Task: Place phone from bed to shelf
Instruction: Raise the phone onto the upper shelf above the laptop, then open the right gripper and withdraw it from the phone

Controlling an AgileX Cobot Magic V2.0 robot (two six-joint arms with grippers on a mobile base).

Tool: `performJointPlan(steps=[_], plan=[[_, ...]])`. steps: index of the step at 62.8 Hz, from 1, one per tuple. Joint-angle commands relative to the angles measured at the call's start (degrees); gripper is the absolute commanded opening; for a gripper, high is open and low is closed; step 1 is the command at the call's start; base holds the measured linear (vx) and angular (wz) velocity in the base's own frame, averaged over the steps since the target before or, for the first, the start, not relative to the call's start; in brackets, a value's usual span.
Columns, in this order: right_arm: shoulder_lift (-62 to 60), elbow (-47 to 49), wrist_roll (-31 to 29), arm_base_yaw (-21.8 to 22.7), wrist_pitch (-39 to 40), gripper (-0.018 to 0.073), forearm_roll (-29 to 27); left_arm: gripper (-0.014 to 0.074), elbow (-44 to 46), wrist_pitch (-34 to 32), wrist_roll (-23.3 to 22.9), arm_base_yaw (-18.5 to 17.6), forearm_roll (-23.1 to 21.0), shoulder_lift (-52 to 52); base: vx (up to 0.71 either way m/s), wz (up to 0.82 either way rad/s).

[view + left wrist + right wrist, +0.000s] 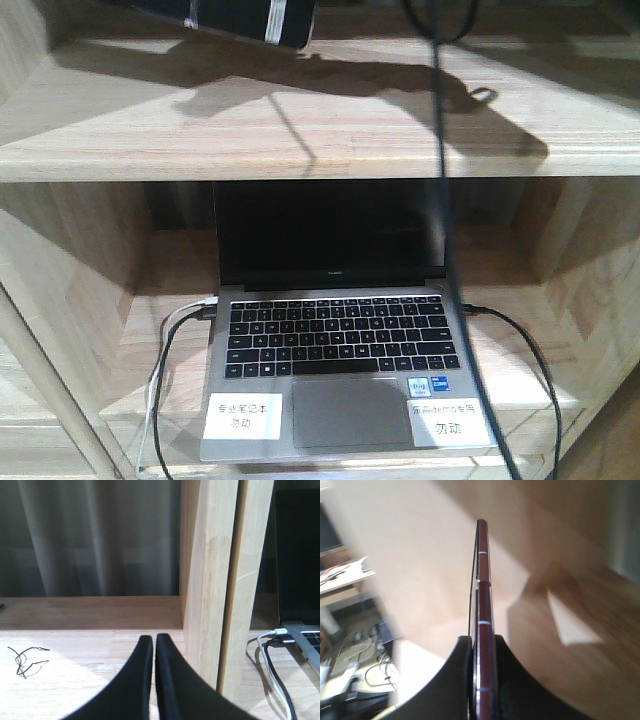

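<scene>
1. The phone (483, 605) is in my right hand (483, 645), seen edge-on in the right wrist view: a thin pinkish-red edge with a dark glossy face on its left side, standing up out of the two black fingers (462, 670) that are clamped on its lower part.
2. Behind the phone that view is blurred; I can make out pale wood boards and, at the left edge, a clutter of cables.
3. My left hand (154, 642) is closed on nothing, its two black fingers (137, 675) pressed together tip to tip, above a board of the shelf (215, 580).
4. Just right of my left hand stands an upright panel of the shelf. A thin black twist of wire (25, 660) lies on the board near its left edge.
5. In the front view an open grey laptop (340, 370) sits in the lower compartment of the shelf, with cables (175, 340) plugged into both sides and two white labels (243, 415) by its front corners.
6. At the top edge of the front view a dark object with white bands hangs over the upper board; I cannot tell what it is.
</scene>
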State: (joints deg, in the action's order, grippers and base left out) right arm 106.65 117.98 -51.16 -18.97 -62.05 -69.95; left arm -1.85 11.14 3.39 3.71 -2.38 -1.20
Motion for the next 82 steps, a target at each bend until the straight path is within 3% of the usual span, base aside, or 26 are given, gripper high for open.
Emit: performJointPlan(steps=[1, 33, 49, 60, 78, 82], plan=[[-1.02, 2.11, -0.29, 0.02, 3.56, -0.0002, -3.10, 0.0001, -0.41, -4.15, 0.00, -0.14, -0.54, -0.38, 0.00, 0.00], [2.92, 2.07, -0.29, 0.02, 5.55, 0.0000, 0.33, 0.0001, -0.41, -4.15, 0.00, -0.14, -0.54, -0.38, 0.00, 0.00], [2.92, 2.07, 0.71, 0.02, 7.30, 0.0057, 0.28, 0.0001, -0.41, -4.15, 0.00, -0.14, -0.54, -0.38, 0.00, 0.00], [2.92, 2.07, 1.00, 0.02, 8.12, 0.0221, 0.28, 0.0001, -0.41, -4.15, 0.00, -0.14, -0.54, -0.38, 0.00, 0.00], [2.92, 2.07, 3.53, 0.02, 10.44, 0.0685, 0.28, 0.0001, -0.41, -4.15, 0.00, -0.14, -0.54, -0.38, 0.00, 0.00], [2.92, 2.07, 3.67, 0.02, 10.38, 0.0729, 0.28, 0.0001, -0.41, -4.15, 0.00, -0.14, -0.54, -0.38, 0.00, 0.00]])
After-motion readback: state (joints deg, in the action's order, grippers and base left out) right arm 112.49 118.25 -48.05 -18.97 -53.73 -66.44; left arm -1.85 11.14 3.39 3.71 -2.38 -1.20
